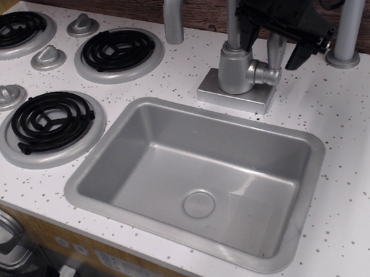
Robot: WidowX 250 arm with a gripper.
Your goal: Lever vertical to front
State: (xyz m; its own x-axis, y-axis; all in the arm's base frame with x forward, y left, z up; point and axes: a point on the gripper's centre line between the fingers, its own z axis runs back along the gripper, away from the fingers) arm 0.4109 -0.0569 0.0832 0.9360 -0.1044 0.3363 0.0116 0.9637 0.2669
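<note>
The lever [275, 53] is a slim silver-grey stick standing upright on the round stub [268, 73] at the right side of the faucet's cylindrical body [234, 69]. My black gripper [272, 46] hangs at the top of the view, just above the faucet. Its fingers are spread, one [247, 26] to the left of the lever and one [298, 52] to the right. The lever's upper end sits between them and the jaws look open, not clamped on it. The tall curved spout pipe [174, 3] rises behind on the left.
The grey sink basin [136, 128] lies in front of the faucet base [216, 93]. Black coil burners [117, 50] and small cone knobs [48, 57] are at the left. A grey post [348, 7] stands at the right, close to the gripper.
</note>
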